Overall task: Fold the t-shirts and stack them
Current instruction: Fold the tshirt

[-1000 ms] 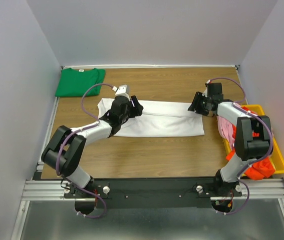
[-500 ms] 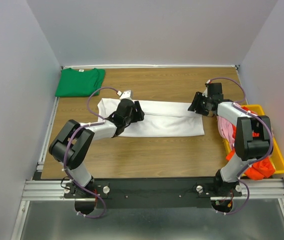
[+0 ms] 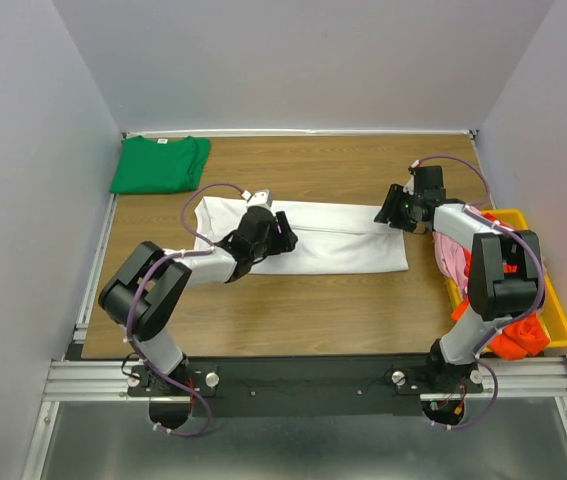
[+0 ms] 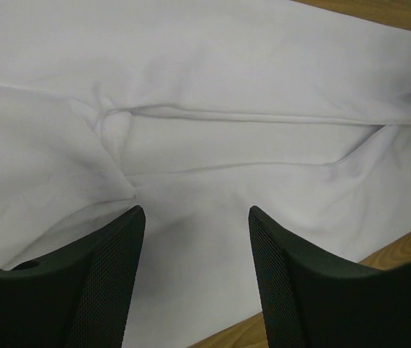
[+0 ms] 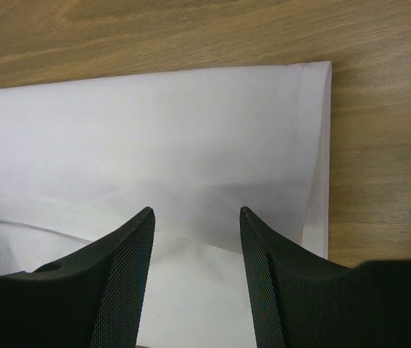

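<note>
A white t-shirt (image 3: 338,243) lies folded into a long band across the middle of the table. My left gripper (image 3: 285,233) hovers over its left part, open, with only white cloth (image 4: 212,130) showing between the fingers. My right gripper (image 3: 393,212) is at the band's far right corner, also open above the cloth (image 5: 154,138). A green t-shirt (image 3: 159,163) lies folded at the far left corner. Pink (image 3: 453,256) and orange-red (image 3: 516,337) t-shirts sit in the bin on the right.
A yellow bin (image 3: 553,310) stands at the right edge of the wooden table (image 3: 303,310). Grey walls close off the back and both sides.
My left gripper has come down lower over the white t-shirt and moved a little toward the near edge of the table. The right arm has stayed where it was.
</note>
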Action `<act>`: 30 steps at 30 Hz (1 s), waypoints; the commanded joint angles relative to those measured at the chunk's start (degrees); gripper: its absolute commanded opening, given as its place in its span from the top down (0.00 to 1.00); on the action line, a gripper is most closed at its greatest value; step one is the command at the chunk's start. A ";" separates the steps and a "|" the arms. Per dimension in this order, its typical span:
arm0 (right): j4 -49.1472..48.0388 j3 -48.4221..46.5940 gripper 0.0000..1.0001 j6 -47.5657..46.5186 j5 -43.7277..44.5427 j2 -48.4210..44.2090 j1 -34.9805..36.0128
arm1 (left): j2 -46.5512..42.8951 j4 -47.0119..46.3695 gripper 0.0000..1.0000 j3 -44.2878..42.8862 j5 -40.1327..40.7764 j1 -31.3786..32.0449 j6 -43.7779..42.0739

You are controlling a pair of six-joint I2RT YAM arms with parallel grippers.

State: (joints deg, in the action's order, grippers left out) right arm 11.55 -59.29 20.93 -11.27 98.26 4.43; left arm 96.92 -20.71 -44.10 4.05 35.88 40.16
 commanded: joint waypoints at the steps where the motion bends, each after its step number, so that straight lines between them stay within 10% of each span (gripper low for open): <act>1: -0.65 -0.65 0.42 -0.89 -2.27 -0.35 0.41 | -6.64 -0.74 0.32 1.12 0.16 0.25 0.71; 8: -0.57 -2.67 0.42 -1.94 -4.02 1.23 1.81 | -13.08 2.69 0.28 4.01 5.17 -1.85 -0.43; 30: 7.34 7.85 0.46 3.68 1.51 2.82 3.92 | 5.47 2.51 0.28 -1.42 4.38 -7.05 -6.76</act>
State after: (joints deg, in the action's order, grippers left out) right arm 11.53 -57.32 22.55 -12.49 101.03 7.57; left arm 99.35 -21.52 -44.01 6.90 29.43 36.25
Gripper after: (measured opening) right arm 0.539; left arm 0.715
